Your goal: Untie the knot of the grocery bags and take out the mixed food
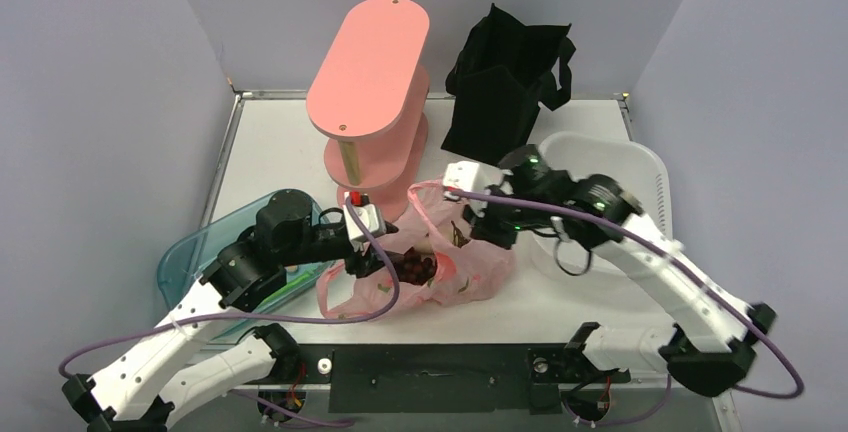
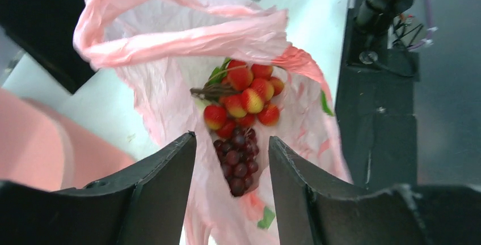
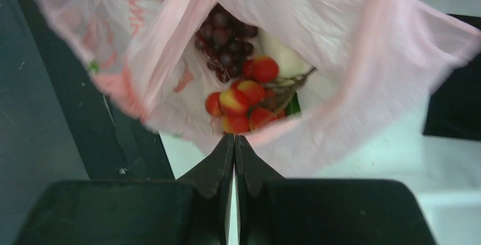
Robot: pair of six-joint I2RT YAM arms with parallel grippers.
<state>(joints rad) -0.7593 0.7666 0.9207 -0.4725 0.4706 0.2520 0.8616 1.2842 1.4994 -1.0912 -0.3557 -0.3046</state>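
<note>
The pink bag (image 1: 470, 274) lies open-mouthed on the tabletop (image 1: 270, 152), with grapes (image 2: 235, 165) and small red-yellow fruits (image 2: 249, 94) inside. The left claw (image 2: 231, 140) is released, its fingers apart over the film. The right claw (image 3: 233, 143) is clenched at the bag's rim.

My left arm (image 1: 215, 292) is held raised with the elbow folded and the wrist pitched downward. On the left gripper (image 2: 232, 142) the two fingers (image 2: 164, 182) stand parted, with a clear gap between the tips. My right arm (image 1: 660, 252) stretches across, forearm raised, wrist angled down. The right gripper (image 3: 234, 138) is pressed together, its fingertips (image 3: 224, 160) meeting along a thin seam. Each tool sits ahead of the other's tips, near but apart.
</note>
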